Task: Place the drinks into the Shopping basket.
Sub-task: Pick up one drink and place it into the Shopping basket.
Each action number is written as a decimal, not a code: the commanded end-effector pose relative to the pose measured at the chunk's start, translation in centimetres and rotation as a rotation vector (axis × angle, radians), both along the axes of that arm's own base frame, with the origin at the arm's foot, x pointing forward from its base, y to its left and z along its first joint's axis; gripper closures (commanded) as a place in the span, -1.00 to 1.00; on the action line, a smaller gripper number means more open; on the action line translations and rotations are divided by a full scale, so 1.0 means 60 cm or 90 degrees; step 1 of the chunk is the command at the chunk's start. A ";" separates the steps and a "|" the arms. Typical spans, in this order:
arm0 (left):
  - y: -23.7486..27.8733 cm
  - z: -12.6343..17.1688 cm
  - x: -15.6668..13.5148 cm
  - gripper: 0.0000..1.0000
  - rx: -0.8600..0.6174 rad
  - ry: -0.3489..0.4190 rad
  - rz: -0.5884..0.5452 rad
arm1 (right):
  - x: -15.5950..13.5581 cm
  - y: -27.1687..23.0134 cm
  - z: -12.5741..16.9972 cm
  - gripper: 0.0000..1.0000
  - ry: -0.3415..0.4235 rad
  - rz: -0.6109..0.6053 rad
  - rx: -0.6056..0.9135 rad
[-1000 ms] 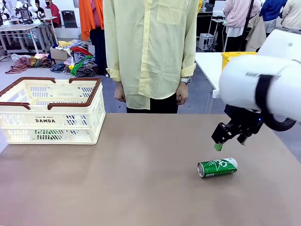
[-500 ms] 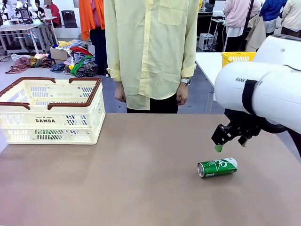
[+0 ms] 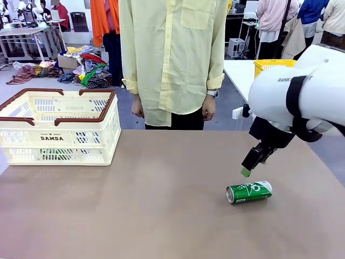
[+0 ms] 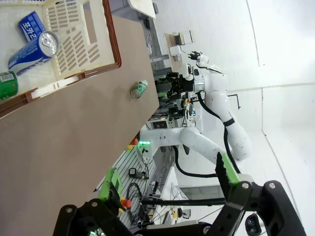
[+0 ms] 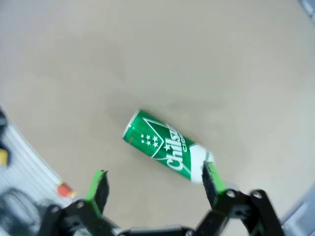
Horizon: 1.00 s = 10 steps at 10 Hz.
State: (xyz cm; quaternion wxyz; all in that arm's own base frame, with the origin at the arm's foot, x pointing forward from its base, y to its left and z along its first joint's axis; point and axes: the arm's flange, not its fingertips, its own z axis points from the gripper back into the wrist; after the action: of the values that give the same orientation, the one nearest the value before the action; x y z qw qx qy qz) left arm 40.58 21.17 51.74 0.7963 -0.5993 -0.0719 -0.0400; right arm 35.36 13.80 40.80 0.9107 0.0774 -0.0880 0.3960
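With jaws wide and empty, the right gripper [image 5: 154, 177] hangs just above the green can [image 3: 249, 192], which lies on its side near the tabletop's right edge, well apart from the Shopping basket [image 3: 86, 120] at the far left corner, so an off-centre pinch could roll it away.

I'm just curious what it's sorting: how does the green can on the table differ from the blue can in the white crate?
Colour: the green can is green with white lettering; the blue can is blue and white. Place: the green can lies on its side on the table; the blue can is already inside the Shopping basket. Both are metal drink cans.
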 end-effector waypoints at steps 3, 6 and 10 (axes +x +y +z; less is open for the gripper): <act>-0.004 0.000 -0.007 -1.00 0.001 -0.001 -0.002 | 0.014 0.001 -0.032 -1.00 -0.072 0.474 0.100; -0.004 0.000 -0.007 -1.00 0.001 -0.001 -0.002 | 0.015 0.006 -0.019 -1.00 -0.117 0.417 0.069; -0.004 0.000 -0.007 -1.00 0.001 -0.001 -0.002 | 0.040 0.010 -0.045 -1.00 -0.069 0.461 0.032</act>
State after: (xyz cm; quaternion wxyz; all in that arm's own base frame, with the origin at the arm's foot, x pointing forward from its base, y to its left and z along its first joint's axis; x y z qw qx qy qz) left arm 40.56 21.19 51.73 0.7962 -0.5994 -0.0720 -0.0397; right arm 36.63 14.48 38.89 0.6866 0.1341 -0.1212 0.7042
